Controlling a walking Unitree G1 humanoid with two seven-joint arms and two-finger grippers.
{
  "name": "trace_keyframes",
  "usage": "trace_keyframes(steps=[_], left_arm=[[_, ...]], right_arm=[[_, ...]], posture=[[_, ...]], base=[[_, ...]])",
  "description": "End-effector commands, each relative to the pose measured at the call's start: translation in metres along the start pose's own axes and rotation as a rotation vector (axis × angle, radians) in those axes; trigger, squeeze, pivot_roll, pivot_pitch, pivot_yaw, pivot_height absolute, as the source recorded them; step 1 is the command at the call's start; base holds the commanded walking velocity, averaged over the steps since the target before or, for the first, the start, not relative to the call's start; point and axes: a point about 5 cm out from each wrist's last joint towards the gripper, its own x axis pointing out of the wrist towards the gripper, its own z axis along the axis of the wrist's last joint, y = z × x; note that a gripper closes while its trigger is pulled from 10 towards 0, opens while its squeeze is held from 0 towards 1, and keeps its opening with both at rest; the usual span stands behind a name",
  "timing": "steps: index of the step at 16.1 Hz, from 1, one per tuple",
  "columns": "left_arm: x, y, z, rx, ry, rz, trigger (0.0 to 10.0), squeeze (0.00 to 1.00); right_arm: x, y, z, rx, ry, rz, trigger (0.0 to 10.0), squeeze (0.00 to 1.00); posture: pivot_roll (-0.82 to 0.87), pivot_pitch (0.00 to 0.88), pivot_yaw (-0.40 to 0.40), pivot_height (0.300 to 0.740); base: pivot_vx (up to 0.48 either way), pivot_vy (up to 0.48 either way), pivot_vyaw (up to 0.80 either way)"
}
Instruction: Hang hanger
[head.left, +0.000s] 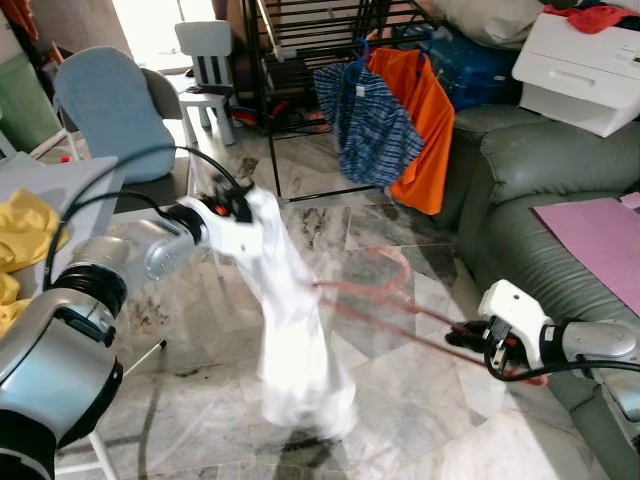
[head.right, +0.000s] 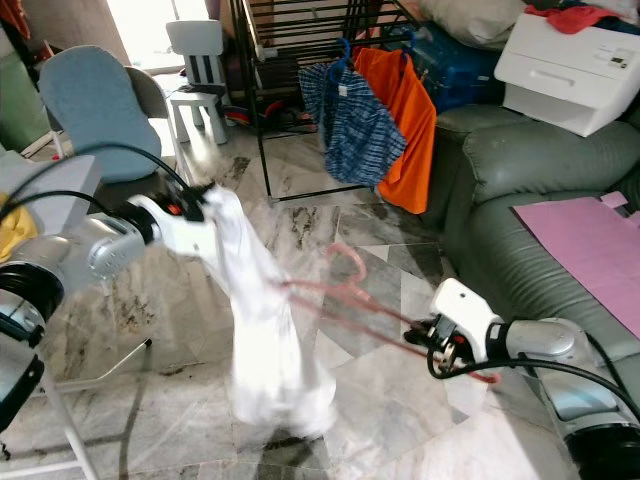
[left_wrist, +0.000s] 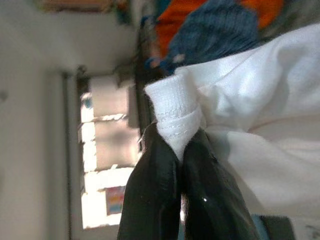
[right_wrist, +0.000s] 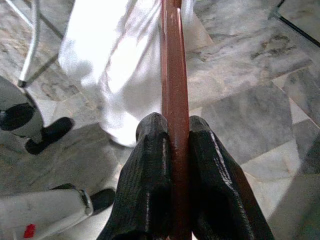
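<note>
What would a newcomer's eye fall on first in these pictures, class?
First, the white garment hanging mid-air over the marble floor, pinched at its top by the left gripper. Next, the pink hanger reaching into it from the right gripper, which is clamped on its end. Behind, an orange shirt and a blue shirt hang on a black rack.

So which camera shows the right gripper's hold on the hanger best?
The right wrist view: both fingers clamp the red hanger close up and sharp. The eye views show the right gripper holding it from afar, motion-blurred.
</note>
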Motion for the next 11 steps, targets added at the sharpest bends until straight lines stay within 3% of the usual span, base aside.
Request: trace_keyframes(steps=[1, 3, 6, 11], left_arm=[[0.002, 0.023, -0.006, -0.026, 0.019, 0.108, 10.0, 0.0], [0.001, 0.025, -0.005, -0.05, -0.001, 0.111, 10.0, 0.0], [0.003, 0.02, -0.003, -0.169, 0.009, 0.084, 10.0, 0.0], [0.006, 0.008, 0.008, -0.202, -0.03, 0.038, 10.0, 0.0]], right_arm=[[-0.002, 0.0, 0.003, -0.023, -0.008, 0.002, 10.0, 0.0], [-0.001, 0.001, 0.004, -0.019, -0.021, 0.003, 10.0, 0.0], [0.001, -0.009, 0.015, -0.046, -0.072, -0.078, 10.0, 0.0], [0.0, -0.017, 0.036, -0.073, -0.163, -0.143, 10.0, 0.0]], posture=[[-0.21, 0.0, 0.081, 0.74], [-0.21, 0.0, 0.084, 0.74], [-0.21, 0.0, 0.09, 0.74], [-0.2, 0.0, 0.094, 0.74]], base=[[0.0, 0.0, 0.0], [0.0, 0.0, 0.0], [0.0, 0.0, 0.0], [0.0, 0.0, 0.0]])
